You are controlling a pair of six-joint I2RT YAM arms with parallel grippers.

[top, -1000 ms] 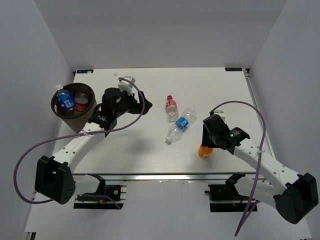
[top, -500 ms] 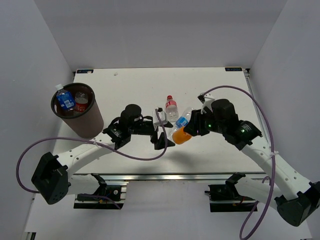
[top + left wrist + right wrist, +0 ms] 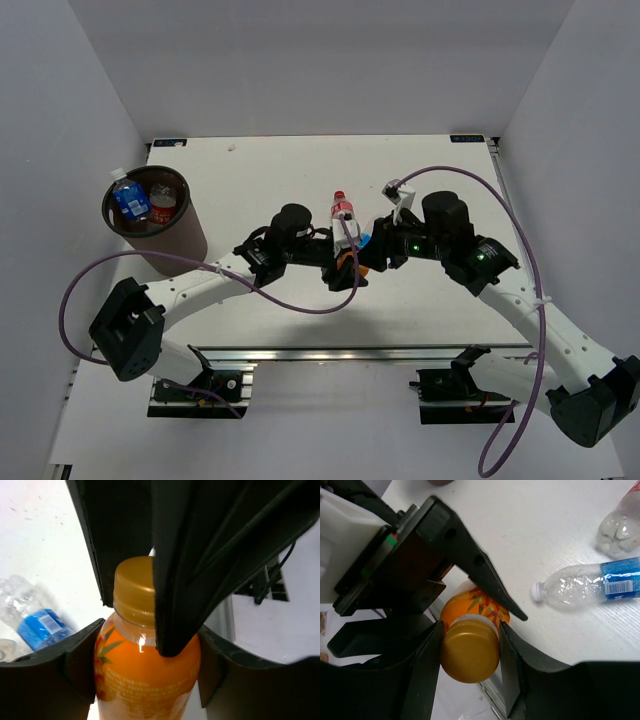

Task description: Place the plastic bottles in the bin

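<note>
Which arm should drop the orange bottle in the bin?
Left. The bin stands on its side, and the left gripper flanks the orange bottle that the right gripper grips.

Orange bottle (image 3: 470,640) near blue-labelled bottle (image 3: 590,585)

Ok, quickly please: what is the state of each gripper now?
Left gripper: closed on the orange bottle, at its body.
Right gripper: closed on the same bottle, at its cap.
</note>
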